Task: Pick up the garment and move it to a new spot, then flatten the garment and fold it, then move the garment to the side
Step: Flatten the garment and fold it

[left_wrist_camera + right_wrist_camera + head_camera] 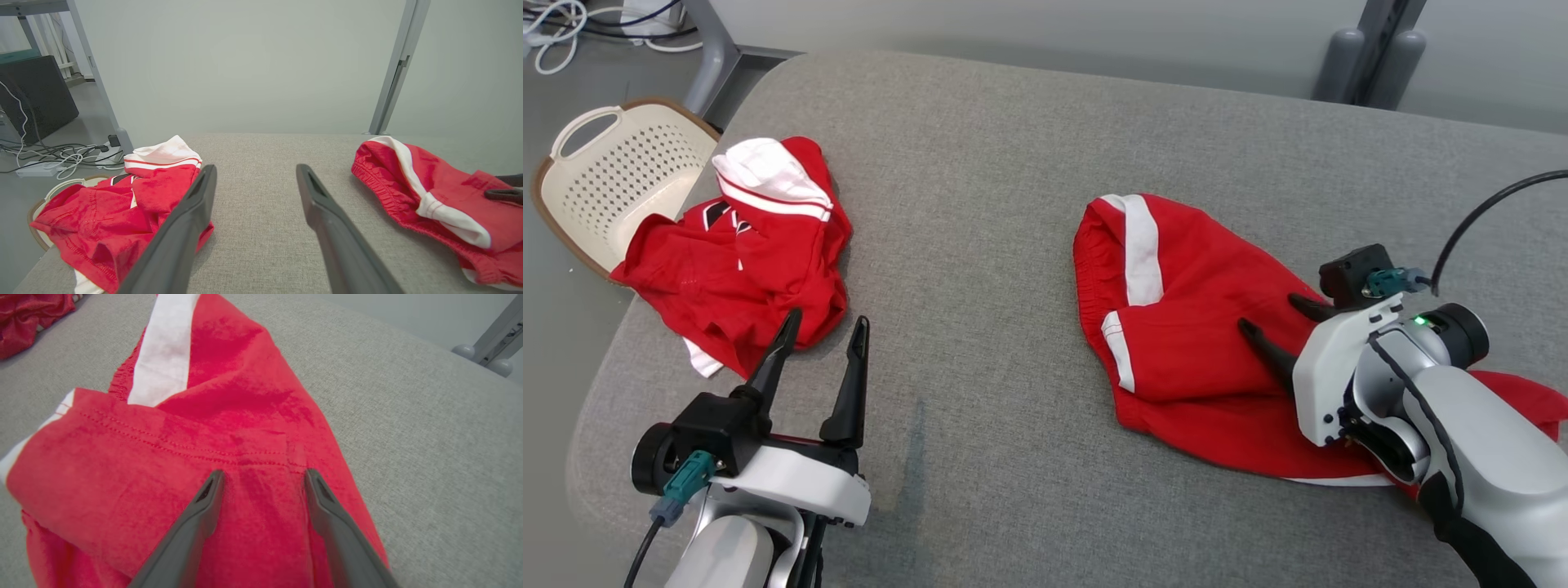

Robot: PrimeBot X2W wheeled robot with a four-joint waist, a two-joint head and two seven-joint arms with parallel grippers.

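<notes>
Right end effector (1267, 312), fingers spread, sits over the red garment (1176, 278) near the table's (980, 147) right edge. Left end effector (828, 317), spread and empty, stands beside a second garment (743, 253) at the left edge.

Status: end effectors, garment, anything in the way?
Left end effector open, empty. Right end effector open over red garment, no grip. Garment rumpled, unfolded. Second red garment left, overhanging basket.
</notes>
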